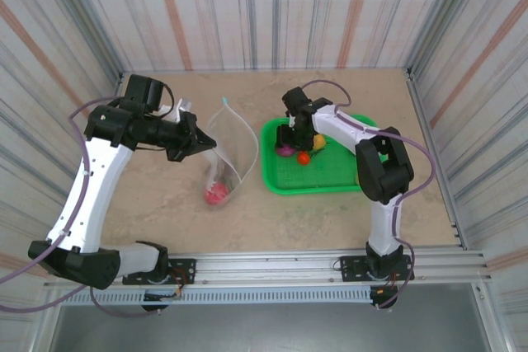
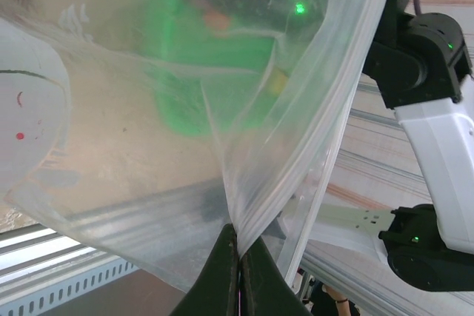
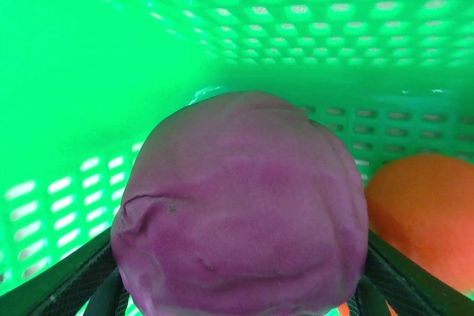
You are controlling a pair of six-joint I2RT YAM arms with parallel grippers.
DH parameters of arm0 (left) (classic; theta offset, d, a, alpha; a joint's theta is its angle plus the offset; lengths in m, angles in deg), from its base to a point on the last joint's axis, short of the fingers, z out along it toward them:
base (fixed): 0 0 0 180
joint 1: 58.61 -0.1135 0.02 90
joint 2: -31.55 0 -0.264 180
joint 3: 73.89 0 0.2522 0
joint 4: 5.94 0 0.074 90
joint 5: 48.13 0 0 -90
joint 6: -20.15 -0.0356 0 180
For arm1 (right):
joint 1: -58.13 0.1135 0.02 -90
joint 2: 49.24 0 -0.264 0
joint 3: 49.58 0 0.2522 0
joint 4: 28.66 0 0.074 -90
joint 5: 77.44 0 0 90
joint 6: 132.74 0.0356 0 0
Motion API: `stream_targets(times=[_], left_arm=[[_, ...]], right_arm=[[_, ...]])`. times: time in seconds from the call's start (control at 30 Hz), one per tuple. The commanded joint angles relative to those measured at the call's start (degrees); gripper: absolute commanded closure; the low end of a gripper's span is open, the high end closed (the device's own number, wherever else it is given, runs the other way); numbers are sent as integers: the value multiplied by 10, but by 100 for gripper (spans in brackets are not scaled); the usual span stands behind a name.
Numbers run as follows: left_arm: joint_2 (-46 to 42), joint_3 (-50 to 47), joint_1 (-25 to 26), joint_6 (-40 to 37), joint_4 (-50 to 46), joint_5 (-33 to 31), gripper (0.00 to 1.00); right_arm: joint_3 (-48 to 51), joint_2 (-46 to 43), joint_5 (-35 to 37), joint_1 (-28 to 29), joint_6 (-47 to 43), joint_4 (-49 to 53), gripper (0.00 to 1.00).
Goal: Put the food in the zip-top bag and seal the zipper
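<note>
On the counter (image 1: 330,212): a green mesh basket (image 1: 276,180) sits right of centre and a clear bag (image 1: 239,150) lies just left of it, the two slightly apart.
Basket: it holds several pieces of food, most of them close together in its far left part.
Bag: its mouth gapes open toward the far side, and one red piece (image 1: 216,194) lies in its near end.
Left gripper (image 2: 238,253): closed, pinching a fold of the bag's film at its left edge.
Right gripper (image 1: 294,136): down in the basket, fingers closing on both sides of the purple piece (image 3: 244,205).
Other food: an orange piece (image 3: 422,212) touches the purple one, with a yellow piece (image 1: 318,142) just beside them.
Zipper (image 1: 245,131): a whitish strip along the mouth, unsealed, with a light-blue slider (image 1: 224,103) at its far end.
</note>
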Motion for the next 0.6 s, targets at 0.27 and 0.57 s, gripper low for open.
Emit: stream_targets(times=[0.27,0.57], left_arm=[[19,16,2,-1,2,-10,100],[60,65,30,10,8,-17,100]], right_arm=[[66,-228,66,40,-15,25,32],[6,-358,36,73,-21,24,32]])
